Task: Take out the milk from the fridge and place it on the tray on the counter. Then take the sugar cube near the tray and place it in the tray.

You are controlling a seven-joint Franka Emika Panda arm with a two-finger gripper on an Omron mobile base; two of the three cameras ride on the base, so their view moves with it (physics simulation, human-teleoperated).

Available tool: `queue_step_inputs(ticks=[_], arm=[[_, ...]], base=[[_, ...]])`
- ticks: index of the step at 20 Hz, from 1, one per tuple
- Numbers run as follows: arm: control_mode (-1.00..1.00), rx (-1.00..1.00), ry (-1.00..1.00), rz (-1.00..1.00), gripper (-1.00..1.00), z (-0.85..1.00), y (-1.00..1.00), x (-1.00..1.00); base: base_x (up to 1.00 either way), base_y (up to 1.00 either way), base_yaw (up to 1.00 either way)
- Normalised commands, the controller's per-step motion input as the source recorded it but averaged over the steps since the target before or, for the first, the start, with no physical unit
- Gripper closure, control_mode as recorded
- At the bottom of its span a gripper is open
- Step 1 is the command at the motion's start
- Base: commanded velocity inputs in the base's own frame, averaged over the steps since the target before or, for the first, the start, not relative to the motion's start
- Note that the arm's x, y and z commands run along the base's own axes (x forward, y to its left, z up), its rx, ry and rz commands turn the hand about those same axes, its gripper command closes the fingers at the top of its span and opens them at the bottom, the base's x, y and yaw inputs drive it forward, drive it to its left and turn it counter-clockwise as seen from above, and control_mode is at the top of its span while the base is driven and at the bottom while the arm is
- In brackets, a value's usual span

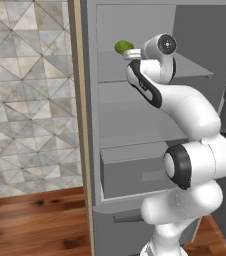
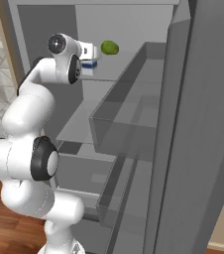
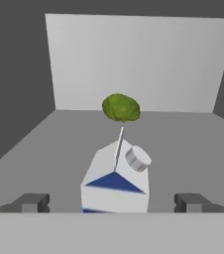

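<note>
White milk point(image 3: 115, 183) on a fridge point(image 1: 135, 150) shelf, between the fingertips point(image 3: 32, 202) of the wide-open claw point(image 3: 115, 203), nothing gripped, green fruit point(image 3: 121, 107) just beyond, farther in.

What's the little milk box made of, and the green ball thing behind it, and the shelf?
The milk looks like matte white cardboard: folded gable top, printed blue band, and a shiny grey cap, probably plastic. The green fruit looks natural, with a dull, bumpy skin. The fridge shelf is a flat, smooth grey, maybe plastic or painted metal; the rendering doesn't show which.
</note>
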Motion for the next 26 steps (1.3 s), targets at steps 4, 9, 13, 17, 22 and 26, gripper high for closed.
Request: queue_step_inputs(ticks=[4,9,13,17,22,26], arm=[[-1.00,0.04,0.00,0.00,-1.00,-0.09,-0.05,0.21],[-1.00,0.01,0.00,0.00,-1.00,-0.21,-0.06,0.13],[-1.00,0.00,0.00,0.00,-1.00,-0.04,0.00,0.09],[-1.00,0.01,0.02,0.00,-1.00,0.00,0.01,0.18],[-1.00,0.07,0.04,0.00,-1.00,-0.07,0.00,0.22],[-1.00,0.04,0.00,0.00,-1.00,-0.07,0.00,0.14]], base=[[0.00,0.00,0.00],[0.00,0.00,0.00],[0.00,0.00,0.00],[0.00,0.00,0.00],[0.00,0.00,0.00],[0.00,0.00,0.00]])
